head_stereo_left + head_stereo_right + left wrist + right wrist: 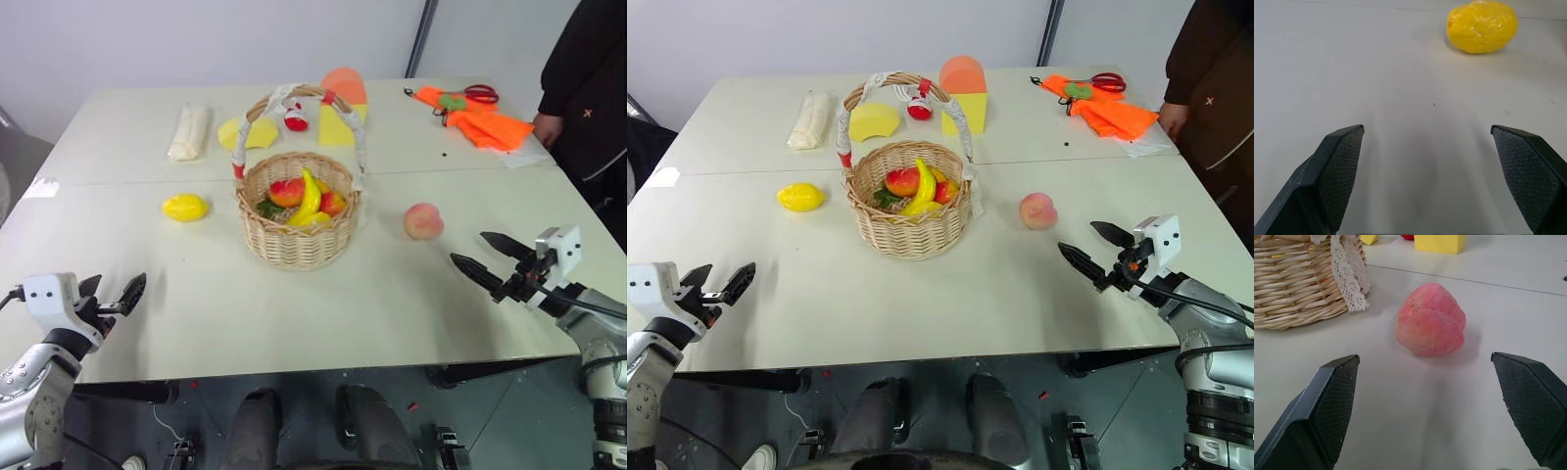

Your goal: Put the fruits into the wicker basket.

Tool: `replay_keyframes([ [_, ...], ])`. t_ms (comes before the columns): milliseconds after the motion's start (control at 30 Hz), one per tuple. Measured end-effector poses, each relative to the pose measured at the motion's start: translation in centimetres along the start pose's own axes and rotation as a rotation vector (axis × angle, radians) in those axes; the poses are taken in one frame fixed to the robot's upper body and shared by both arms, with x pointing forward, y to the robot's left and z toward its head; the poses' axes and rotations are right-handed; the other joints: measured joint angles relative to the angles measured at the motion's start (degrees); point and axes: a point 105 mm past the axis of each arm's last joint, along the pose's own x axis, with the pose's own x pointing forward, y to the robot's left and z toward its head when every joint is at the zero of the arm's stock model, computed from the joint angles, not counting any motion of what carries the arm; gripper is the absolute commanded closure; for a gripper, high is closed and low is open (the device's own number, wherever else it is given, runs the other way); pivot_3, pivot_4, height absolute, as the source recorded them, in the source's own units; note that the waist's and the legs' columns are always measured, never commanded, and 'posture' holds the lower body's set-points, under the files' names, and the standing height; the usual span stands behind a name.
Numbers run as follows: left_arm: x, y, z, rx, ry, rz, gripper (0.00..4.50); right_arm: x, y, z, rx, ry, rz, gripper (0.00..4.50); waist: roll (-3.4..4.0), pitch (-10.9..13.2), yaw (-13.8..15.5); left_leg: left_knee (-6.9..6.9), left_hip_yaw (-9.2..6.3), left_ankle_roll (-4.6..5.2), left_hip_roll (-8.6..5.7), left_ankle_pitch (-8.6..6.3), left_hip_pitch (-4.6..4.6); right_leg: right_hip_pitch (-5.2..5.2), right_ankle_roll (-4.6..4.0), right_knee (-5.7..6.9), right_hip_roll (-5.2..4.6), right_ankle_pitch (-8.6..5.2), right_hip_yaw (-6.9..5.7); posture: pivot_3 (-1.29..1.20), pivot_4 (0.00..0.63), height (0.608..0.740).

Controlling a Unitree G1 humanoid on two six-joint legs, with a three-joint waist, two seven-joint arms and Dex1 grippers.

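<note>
The table (294, 313) holds the basket (297, 211) at its middle, already carrying what look like a banana and other fruit. The peach (423, 221) lies to its right, the lemon (185, 207) to its left, both on the tabletop. The right gripper (480, 254) hangs near the peach, fingers wide apart. The left gripper (111, 292) hovers nearer than the lemon, also spread and empty.

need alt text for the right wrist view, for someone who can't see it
A pink-orange peach sits on the pale table, centred ahead of the right hand, whose two black fingers are spread wide and touch nothing. Beside the peach stands the wicker basket, with white lace hanging down its side.
</note>
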Motion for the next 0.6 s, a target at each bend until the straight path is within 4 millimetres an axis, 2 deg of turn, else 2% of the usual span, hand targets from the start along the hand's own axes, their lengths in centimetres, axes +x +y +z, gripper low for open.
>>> replay_keyframes([
  [167, 0.7, -0.3, 0.8, -0.002, -0.027, -0.002, 0.07, 0.1, 0.0, 0.2, -0.012, -0.008, -0.002, 0.0, 0.0, 0.0, 0.02, 0.0, 0.0, 0.0, 0.0, 0.0, 0.0, 0.0, 0.0, 0.0, 0.0, 0.0, 0.0, 0.0, 0.15, 0.74],
  [300, 1.6, -0.7, 1.9, 0.001, -0.048, -0.003, 0.07, 0.5, 0.1, 1.2, -0.03, -0.026, 0.015, 0.0, 0.0, 0.0, 0.01, 0.0, -0.01, 0.0, -0.01, 0.0, 0.0, 0.0, 0.0, 0.01, 0.02, 0.01, 0.0, 0.0, 0.15, 0.74],
  [433, 3.4, -1.9, 3.7, -0.017, -0.075, -0.025, 0.07, 0.9, 1.2, 3.2, -0.073, -0.03, 0.094, 0.0, 0.0, 0.0, 0.04, 0.02, -0.01, 0.0, -0.01, 0.0, 0.0, 0.01, 0.02, 0.02, 0.03, 0.01, 0.0, 0.0, 0.15, 0.74],
  [600, 5.5, -3.8, 5.8, 0.062, -0.073, -0.055, 0.07, 1.5, 4.1, 6.4, -0.154, -0.055, 0.231, 0.0, -0.02, 0.0, 0.03, 0.01, -0.02, 0.0, -0.02, 0.0, -0.01, 0.02, 0.04, 0.02, 0.05, 0.02, 0.0, 0.0, 0.15, 0.74],
])
